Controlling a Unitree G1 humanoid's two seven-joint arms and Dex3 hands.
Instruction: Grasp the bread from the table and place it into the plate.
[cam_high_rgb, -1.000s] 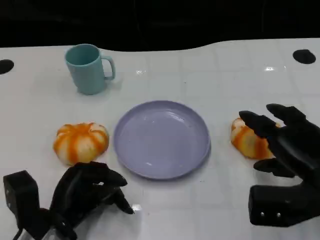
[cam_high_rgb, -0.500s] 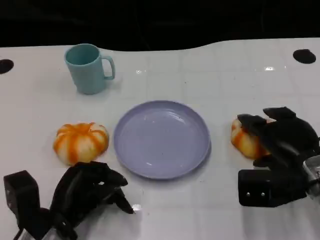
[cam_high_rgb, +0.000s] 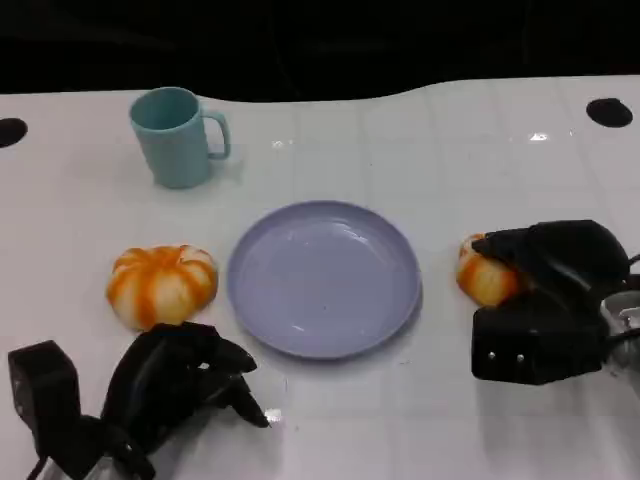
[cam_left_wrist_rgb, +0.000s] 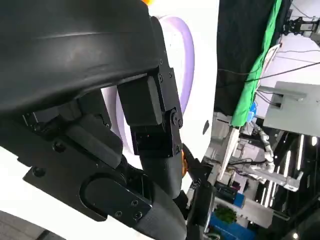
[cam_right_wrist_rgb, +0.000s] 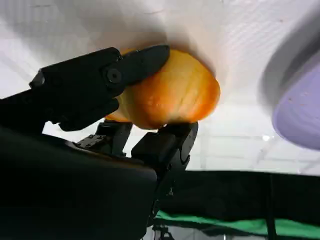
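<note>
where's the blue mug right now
In the head view the blue mug stands upright at the table's far left, behind the striped bread and left of the plate.

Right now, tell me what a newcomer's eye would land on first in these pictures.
The lilac plate sits bare at the table's centre, flanked by two orange-striped breads. The right hand is closing on the bread on the right, fingers around it in the right wrist view. The other bread lies untouched left of the plate, with the left hand resting near it and a teal mug standing behind.
</note>
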